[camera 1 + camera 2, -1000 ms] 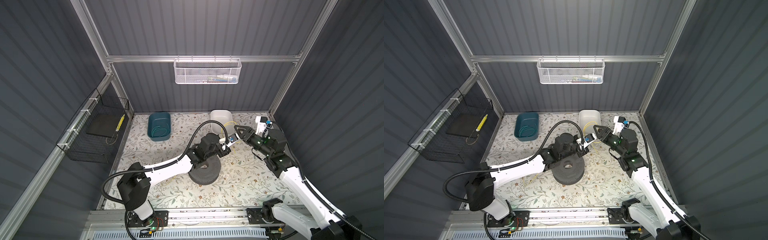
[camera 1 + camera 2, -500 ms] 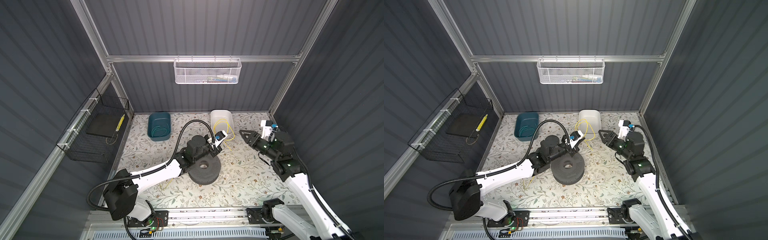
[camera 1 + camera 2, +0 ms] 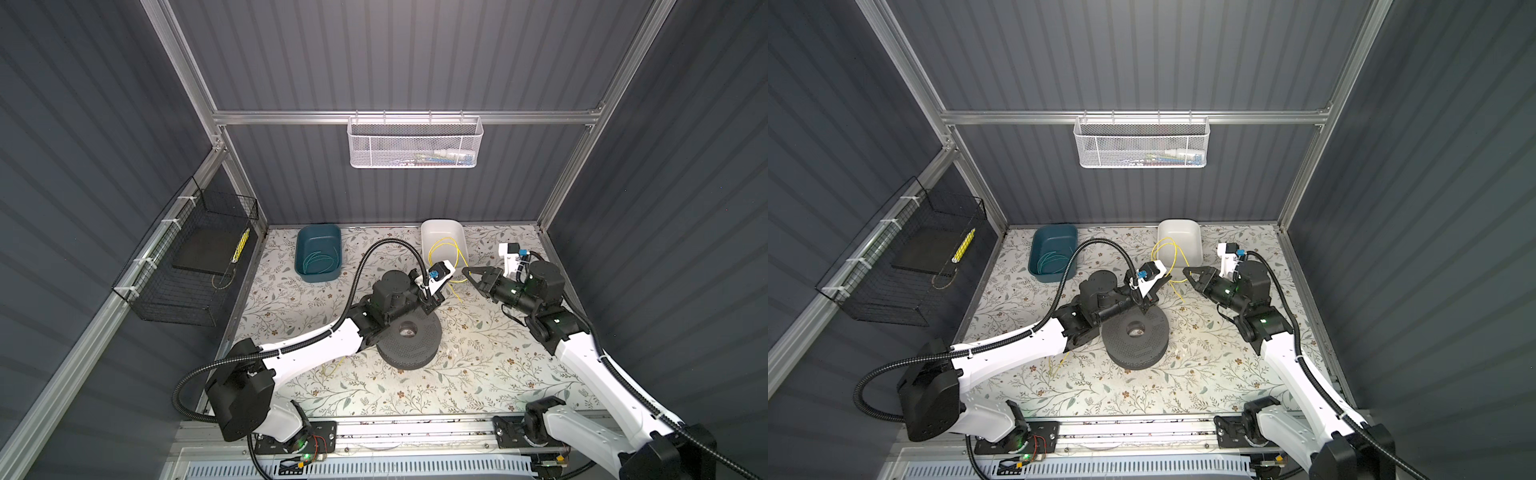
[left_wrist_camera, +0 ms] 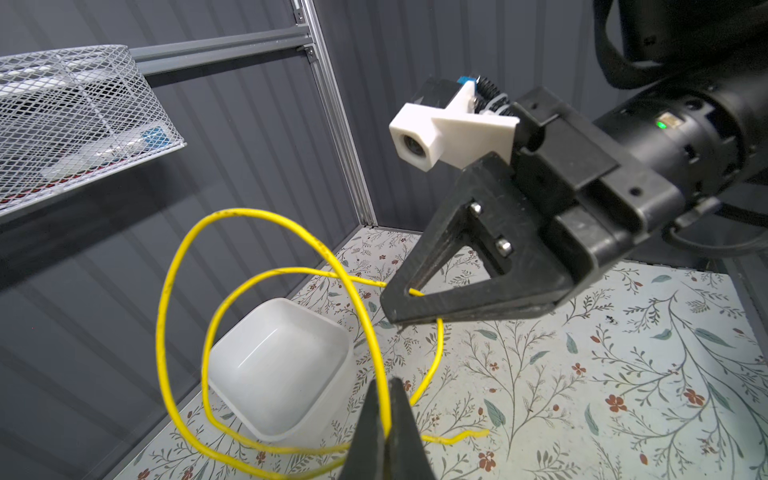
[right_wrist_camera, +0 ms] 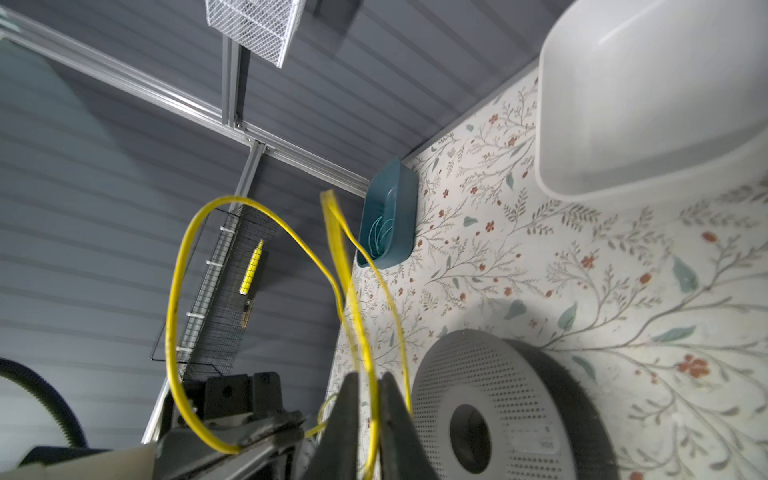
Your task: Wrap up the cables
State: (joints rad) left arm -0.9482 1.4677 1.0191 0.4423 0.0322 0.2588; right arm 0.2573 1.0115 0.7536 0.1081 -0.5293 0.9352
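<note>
left gripper [image 4: 385, 395] is clamped shut on the yellow cable [image 4: 232, 212]. right gripper [image 5: 370, 390], at its 3 o'clock in both top views, pinches the cable too. loose loops arc near the white bin [image 3: 441, 232], about 1 o'clock from the dark spool [image 3: 415, 349].

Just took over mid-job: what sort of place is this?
Probably an enclosed robot test cell: ribbed dark wall panels on an aluminium frame, a white mesh basket hung on it, and a floral mat as worktop.
</note>
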